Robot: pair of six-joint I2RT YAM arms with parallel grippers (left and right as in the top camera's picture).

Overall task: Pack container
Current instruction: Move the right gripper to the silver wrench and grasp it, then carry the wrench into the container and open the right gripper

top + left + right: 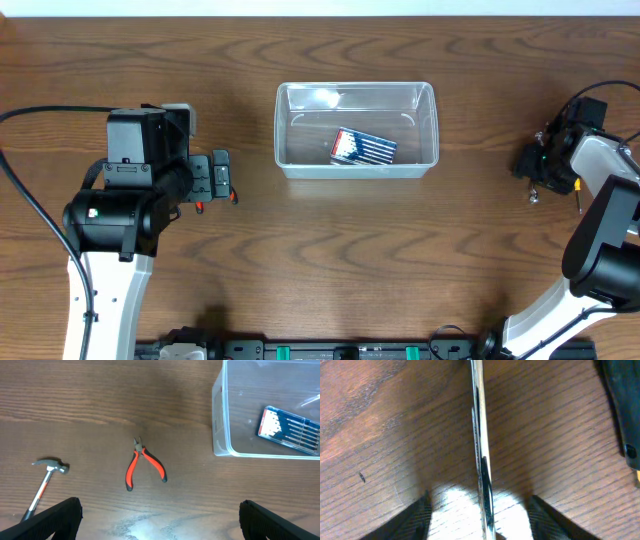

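The clear container [281, 130] stands at the table's middle, and a blue striped tool case [363, 148] lies inside it. In the left wrist view the container [220, 420] is at the upper right, with the case [289, 430] in it. My left gripper [160, 527] is open and empty above bare table, left of the container. Red-handled pliers [144, 464] and a small hammer [47, 479] lie ahead of it. My right gripper [481, 522] is open low over the table at the far right [535, 172]. Its fingers straddle a thin shiny metal tool [481, 450] without touching it.
A black tool with a yellow tip [622, 410] lies just right of the right gripper and also shows in the overhead view [578, 192]. In the overhead view the left arm hides the hammer and most of the pliers.
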